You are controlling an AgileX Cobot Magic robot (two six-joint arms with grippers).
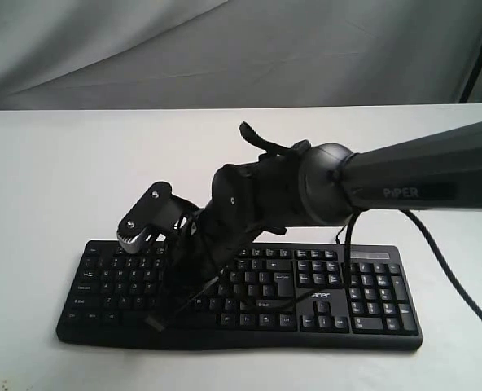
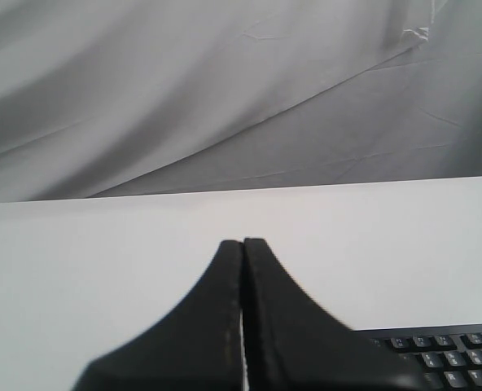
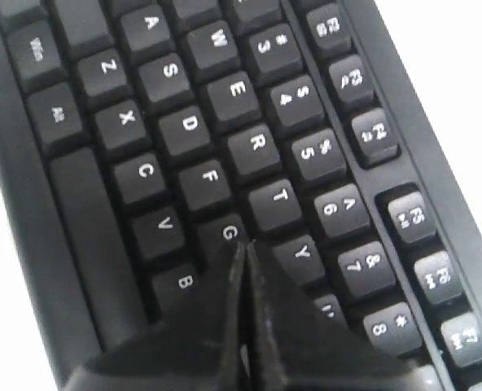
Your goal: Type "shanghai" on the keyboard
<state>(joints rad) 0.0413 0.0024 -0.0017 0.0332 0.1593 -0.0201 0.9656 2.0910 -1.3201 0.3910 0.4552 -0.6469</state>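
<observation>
The black keyboard (image 1: 371,326) with white legends lies near the table's front edge. My right arm reaches across it from the right. My right gripper (image 1: 166,301) points down over the left-middle letter keys. In the right wrist view the keyboard (image 3: 168,73) fills the frame and the right gripper (image 3: 245,244) is shut, holding nothing. Its tip sits at the edge of the G key (image 3: 225,232) and hides the H key; contact cannot be told. My left gripper (image 2: 243,241) is shut and empty over bare white table, with a corner of the keyboard (image 2: 453,358) beside it.
The keyboard rests on a white table (image 1: 62,179) with a grey cloth backdrop (image 1: 225,49) behind it. A black cable (image 1: 457,281) trails across the table at the right. The left arm does not show in the exterior view.
</observation>
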